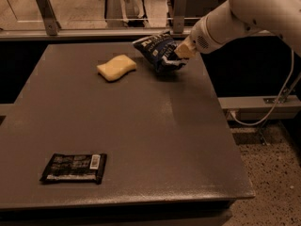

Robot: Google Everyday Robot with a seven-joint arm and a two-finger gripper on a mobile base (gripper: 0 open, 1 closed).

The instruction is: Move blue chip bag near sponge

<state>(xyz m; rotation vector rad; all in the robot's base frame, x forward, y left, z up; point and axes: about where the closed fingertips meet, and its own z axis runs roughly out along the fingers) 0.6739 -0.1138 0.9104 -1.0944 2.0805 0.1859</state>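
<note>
In the upper right of the frame, the white arm [249,11] is reaching in from the right edge, and the gripper [181,52] is clamping the right edge of the blue chip bag [157,51]. The bag is hanging tilted just over the far part of the grey table [141,126], casting a shadow beneath itself; whether its lower corner is touching the surface cannot be told. The sponge [116,67] is lying flat on the table just left of the bag, near it but with a gap showing between them. A flat black wrapper [74,167] with a white barcode is resting in the lower left of the frame, well apart from both. A pale cable [278,98] is dangling at the right side, beyond the table.
</note>
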